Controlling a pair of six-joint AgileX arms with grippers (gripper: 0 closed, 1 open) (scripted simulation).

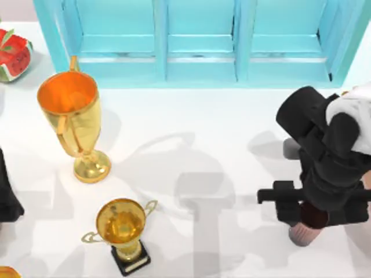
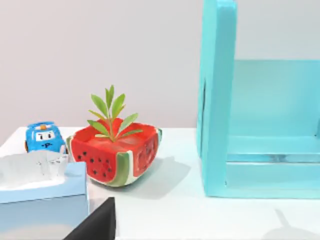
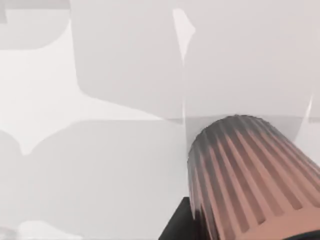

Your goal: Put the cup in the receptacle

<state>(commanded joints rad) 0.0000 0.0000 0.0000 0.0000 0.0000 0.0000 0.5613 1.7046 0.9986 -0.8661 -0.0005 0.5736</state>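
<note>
The right gripper grasps the cup above the white table, right of two gold trophies.

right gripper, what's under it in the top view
Under the right gripper is the cup, ribbed and reddish-brown, held above the white table. Its lower wall pokes out; the gripper covers most of its rim and inside, so any contents cannot be seen.
</note>
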